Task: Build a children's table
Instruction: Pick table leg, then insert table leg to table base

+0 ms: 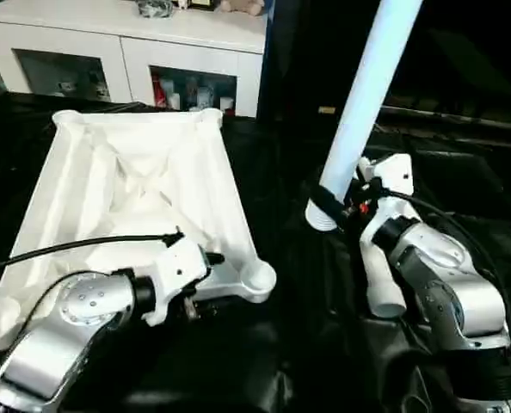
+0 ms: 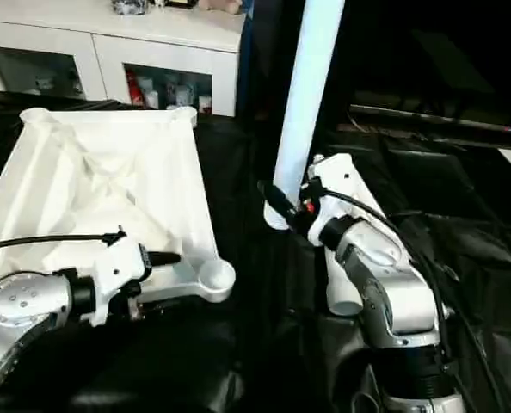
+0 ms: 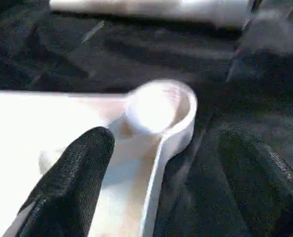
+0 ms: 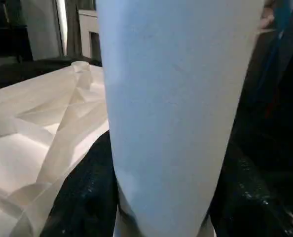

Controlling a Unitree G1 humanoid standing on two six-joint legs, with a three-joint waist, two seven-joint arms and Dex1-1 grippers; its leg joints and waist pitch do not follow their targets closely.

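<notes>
Left eye view: right pincer (image 1: 326, 205) was clamped around a white leg (image 1: 366, 103) near its lower end, black fingers (image 4: 87, 192) on both sides of the tube. Leg stood steeply, leaning slightly, its length running up and away from the pincer and out past the frame top; the open end sat just below the grip, off the black-covered surface (image 1: 281, 344).

A second leg (image 1: 378, 280) lay on the surface beneath the right forearm, just behind that pincer.

Table top (image 1: 135, 189) lay underside up, ribs showing, on the left pincer's side and well apart from the held leg.

Left pincer (image 1: 206, 268) was at the top's near edge, straddling the rim: left wrist view had one finger (image 3: 72, 173) over the inside of the tray and the other outside the wall. Jaws parted around the wall; couldn't tell whether they pressed it. Corner socket (image 3: 161, 111) sat just ahead of the fingertips, empty.

Another leg (image 3: 151, 10) lay on the surface well beyond that socket.

White glass-door cabinet (image 1: 126, 52) stood behind the table top, far side from both pincers.
</notes>
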